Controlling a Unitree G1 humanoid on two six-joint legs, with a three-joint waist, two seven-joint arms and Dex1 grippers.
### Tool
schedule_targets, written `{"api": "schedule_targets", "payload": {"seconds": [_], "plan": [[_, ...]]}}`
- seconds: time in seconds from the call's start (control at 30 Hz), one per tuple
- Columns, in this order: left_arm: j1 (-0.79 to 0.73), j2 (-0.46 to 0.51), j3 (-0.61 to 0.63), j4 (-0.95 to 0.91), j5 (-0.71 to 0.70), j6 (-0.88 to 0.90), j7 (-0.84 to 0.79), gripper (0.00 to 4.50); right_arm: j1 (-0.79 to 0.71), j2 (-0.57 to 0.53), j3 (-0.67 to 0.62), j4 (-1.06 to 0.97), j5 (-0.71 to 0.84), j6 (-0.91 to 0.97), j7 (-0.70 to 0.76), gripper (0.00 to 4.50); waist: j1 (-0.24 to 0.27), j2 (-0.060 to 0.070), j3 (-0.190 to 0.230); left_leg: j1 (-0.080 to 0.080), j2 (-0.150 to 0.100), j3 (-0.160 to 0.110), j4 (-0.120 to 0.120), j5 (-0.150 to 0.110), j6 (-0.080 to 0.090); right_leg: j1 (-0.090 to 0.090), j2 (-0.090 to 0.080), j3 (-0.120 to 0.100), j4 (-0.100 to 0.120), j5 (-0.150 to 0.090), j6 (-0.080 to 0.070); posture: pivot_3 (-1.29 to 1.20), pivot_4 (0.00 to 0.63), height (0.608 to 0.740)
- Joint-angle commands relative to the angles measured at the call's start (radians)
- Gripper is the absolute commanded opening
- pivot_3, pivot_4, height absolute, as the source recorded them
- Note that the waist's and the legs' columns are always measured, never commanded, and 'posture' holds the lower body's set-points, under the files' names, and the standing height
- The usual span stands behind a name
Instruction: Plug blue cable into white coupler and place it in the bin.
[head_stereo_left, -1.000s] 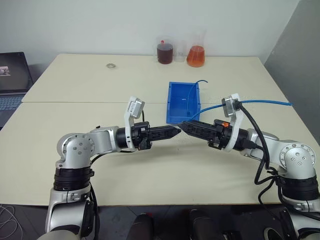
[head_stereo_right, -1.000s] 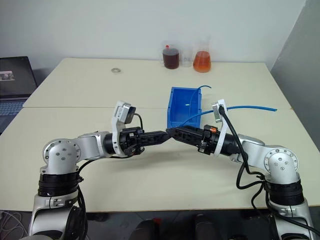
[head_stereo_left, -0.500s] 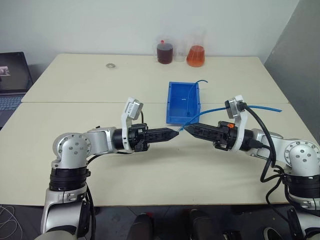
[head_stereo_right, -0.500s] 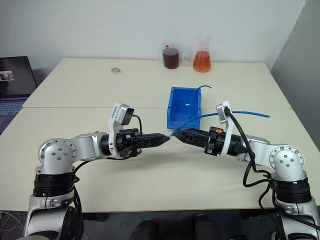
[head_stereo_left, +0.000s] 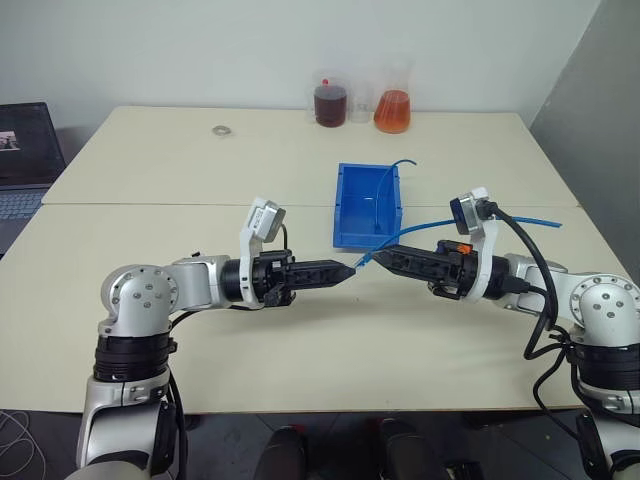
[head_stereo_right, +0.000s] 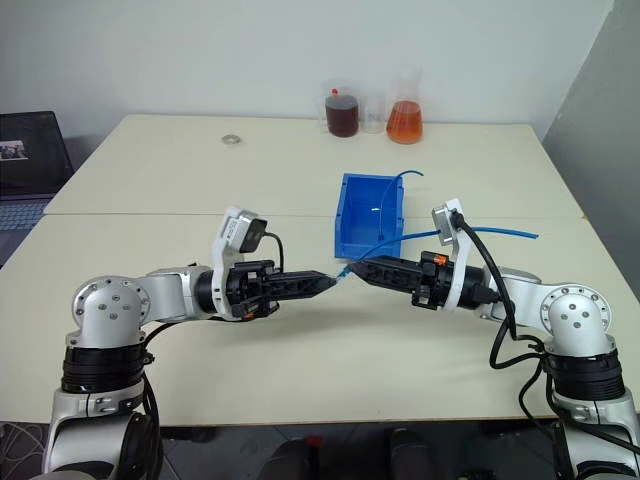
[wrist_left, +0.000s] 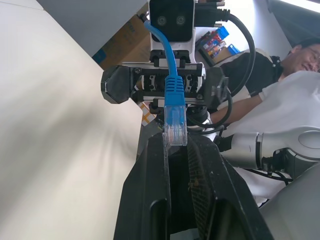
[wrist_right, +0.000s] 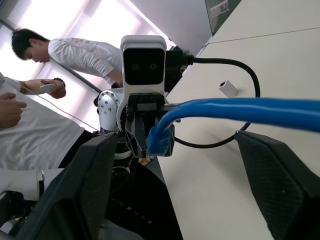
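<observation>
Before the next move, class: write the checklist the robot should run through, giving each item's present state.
1. Left claw shut on the blue cable at its plug: ok.
2. Right claw open: ok.
3. White coupler in a claw: not ok; it lies on the table.
4. Plug seated in the coupler: not ok.
5. Bin upright with room inside: ok, though a second blue cord hangs into it.
6. Cable slack free of snags: cannot tell.
</observation>
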Motion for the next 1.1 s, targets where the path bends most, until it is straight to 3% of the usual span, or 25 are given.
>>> {"api": "schedule_targets", "payload": {"seconds": [0.03,0.2,0.77,1.1], "plan": [[-0.013,0.006,0.005,-0.011,-0.013,-0.007,-0.011,0.24,-0.01,0.0,-0.022,-0.023,0.002,0.004,0.026,2.82,0.0,0.0,0.0,0.0,0.0,0.0,0.0,0.0,0.0,0.0,0.0,0.0,0.0,0.0,0.0,0.0,0.15,0.74],[-0.012,0.004,0.005,-0.014,-0.017,-0.004,-0.008,0.24,-0.013,0.003,-0.017,-0.025,-0.002,0.006,0.036,2.01,0.0,0.0,0.0,0.0,0.0,0.0,0.0,0.0,0.0,0.0,0.0,0.0,0.0,0.0,0.0,0.0,0.15,0.74],[0.0,-0.003,0.0,-0.034,-0.016,-0.008,-0.004,0.24,-0.026,0.024,-0.017,-0.025,0.014,0.024,0.029,2.01,0.0,0.0,0.0,0.0,0.0,0.0,0.0,0.0,0.0,0.0,0.0,0.0,0.0,0.0,0.0,0.0,0.15,0.74],[0.008,-0.001,-0.003,-0.04,-0.008,-0.016,-0.006,0.24,-0.024,0.025,-0.022,-0.02,0.064,0.029,0.011,0.14,0.0,0.0,0.0,0.0,0.0,0.0,-0.001,0.0,0.0,0.0,0.0,0.0,-0.001,0.0,0.0,0.0,0.15,0.74]]}}
